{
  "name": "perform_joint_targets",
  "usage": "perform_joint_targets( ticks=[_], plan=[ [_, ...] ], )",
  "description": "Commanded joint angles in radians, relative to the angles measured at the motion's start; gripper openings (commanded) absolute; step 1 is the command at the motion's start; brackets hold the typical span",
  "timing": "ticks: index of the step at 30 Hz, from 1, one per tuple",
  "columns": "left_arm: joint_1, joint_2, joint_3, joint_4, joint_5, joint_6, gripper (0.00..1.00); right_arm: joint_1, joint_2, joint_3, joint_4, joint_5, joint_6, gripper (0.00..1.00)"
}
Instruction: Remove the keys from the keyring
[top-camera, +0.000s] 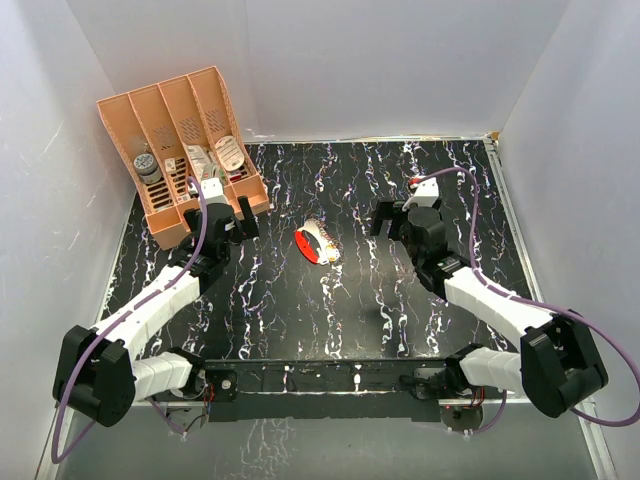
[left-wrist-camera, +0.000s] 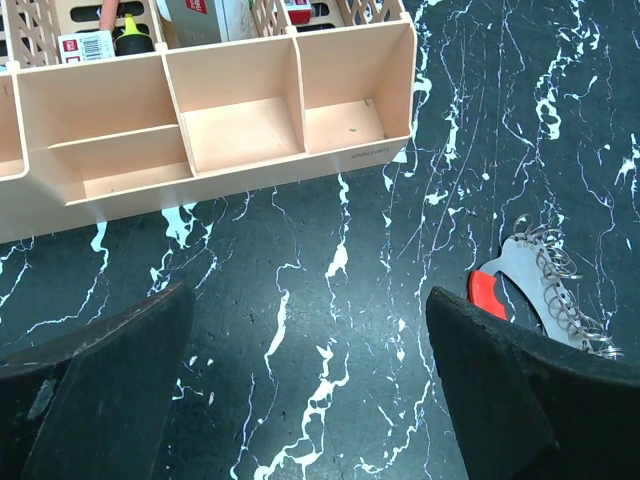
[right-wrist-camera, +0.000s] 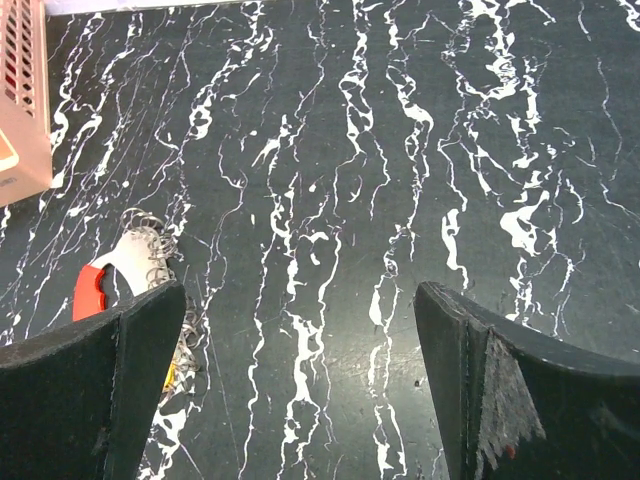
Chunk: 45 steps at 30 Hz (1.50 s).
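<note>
The bunch with the keys (top-camera: 317, 242) lies on the black marbled table midway between the two arms. The red and the grey-white curved parts of the large keyring show in the left wrist view, with coiled wire rings (left-wrist-camera: 562, 290) beside them. The right wrist view shows the red curved part, the coils (right-wrist-camera: 150, 250) and a speck of yellow (right-wrist-camera: 168, 378). The keyring itself is plain to see. My left gripper (top-camera: 232, 222) (left-wrist-camera: 308, 300) hangs open to the left of the bunch. The right gripper (top-camera: 394, 220) (right-wrist-camera: 300, 295) is open to its right. Both are empty.
A peach slotted organizer (top-camera: 180, 150) with small items in its rear bins stands at the back left, right behind my left gripper; its front wall (left-wrist-camera: 350, 160) and corner (right-wrist-camera: 20, 110) show in the wrist views. White walls enclose the table.
</note>
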Motion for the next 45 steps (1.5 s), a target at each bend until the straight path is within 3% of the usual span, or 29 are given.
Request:
perform_joint_targets(
  ticks=[1,17,28,30,35,39,42,45],
  plan=[
    [0.001,-0.003,0.000,0.007,0.003,-0.002,0.99,0.006,0.015,-0.002,0.035,-0.015,0.014,0.98],
    [0.001,0.020,0.015,0.000,0.006,0.011,0.99,0.006,0.034,0.012,0.031,-0.008,0.014,0.98],
    [0.001,-0.020,0.043,-0.013,0.100,0.044,0.99,0.027,0.101,0.067,-0.006,-0.212,-0.037,0.98],
    [0.001,-0.042,0.021,0.014,0.129,0.041,0.99,0.062,0.135,0.082,-0.017,-0.221,-0.055,0.93],
    [0.001,-0.161,-0.070,0.072,0.045,-0.026,0.99,0.130,0.208,0.136,-0.059,-0.185,-0.088,0.70],
    [0.001,-0.217,-0.095,0.081,0.037,0.024,0.99,0.177,0.225,0.143,-0.055,-0.186,-0.092,0.55],
    [0.001,-0.208,-0.081,0.041,-0.028,0.005,0.99,0.207,0.250,0.156,-0.056,-0.194,-0.085,0.38],
    [0.001,-0.191,-0.076,0.026,-0.018,0.009,0.97,0.225,0.288,0.175,-0.058,-0.214,-0.080,0.34]
  ],
)
